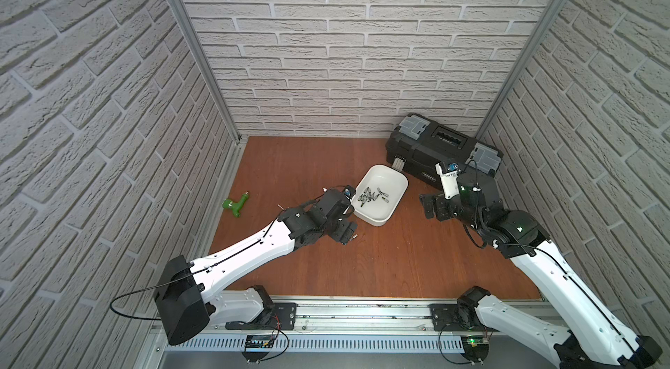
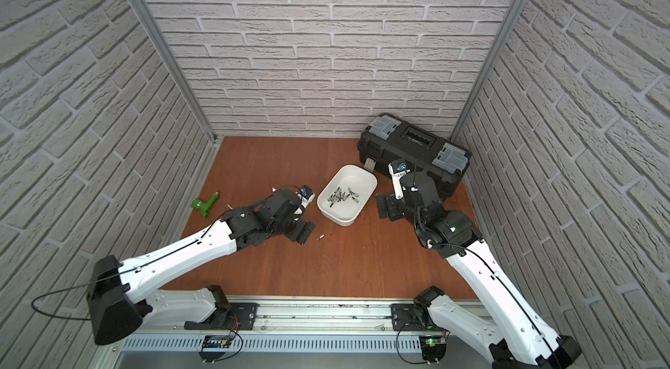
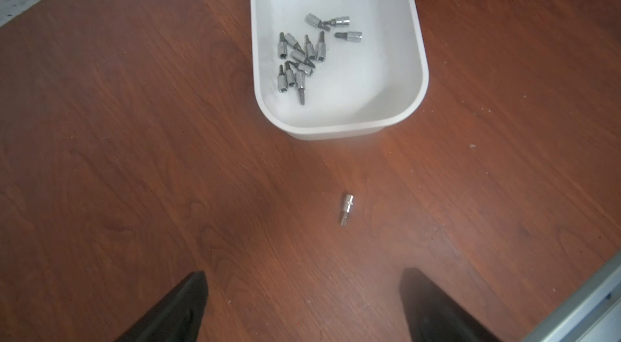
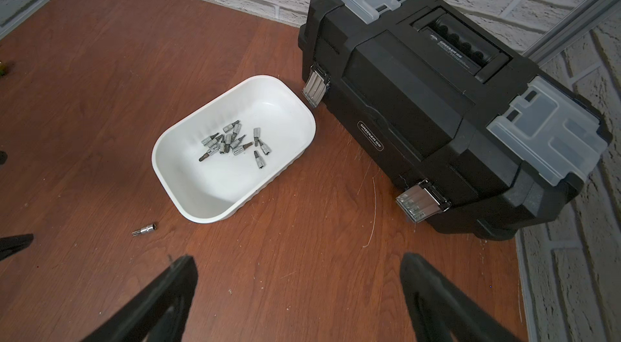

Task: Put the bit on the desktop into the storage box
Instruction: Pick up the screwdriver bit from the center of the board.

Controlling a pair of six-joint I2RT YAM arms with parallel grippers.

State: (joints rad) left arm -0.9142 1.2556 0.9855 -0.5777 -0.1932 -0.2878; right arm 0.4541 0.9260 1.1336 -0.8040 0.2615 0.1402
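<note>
The desktop [image 1: 398, 269] carries everything. The left arm [image 1: 246, 251] stretches low from the near rail toward the middle. Its wrist is bent so that the left gripper [image 3: 302, 276] points down at the board beside the box's near end, jaws spread wide with nothing between them. The right arm [image 1: 544, 276] comes in from the near right corner. The right gripper [image 4: 299, 259] hangs over the board on the other side of the box, near the toolbox front, its jaws likewise apart and empty.

The toolbox [image 4: 420, 105], black with grey lid compartments, sits in the far right corner. The box [image 4: 235, 216], white, shallow and round-cornered, lies at a slant just beside the toolbox's front, toward the middle. A green tool [image 1: 235, 204] lies near the left edge. A loose heap of steel bits [image 3: 299, 58] rests on the box floor.

One bit [image 3: 346, 208] lies on its side on the desktop, outside the box, near its near end and just ahead of the left gripper. It has a bright steel socket end and a thinner tip.
</note>
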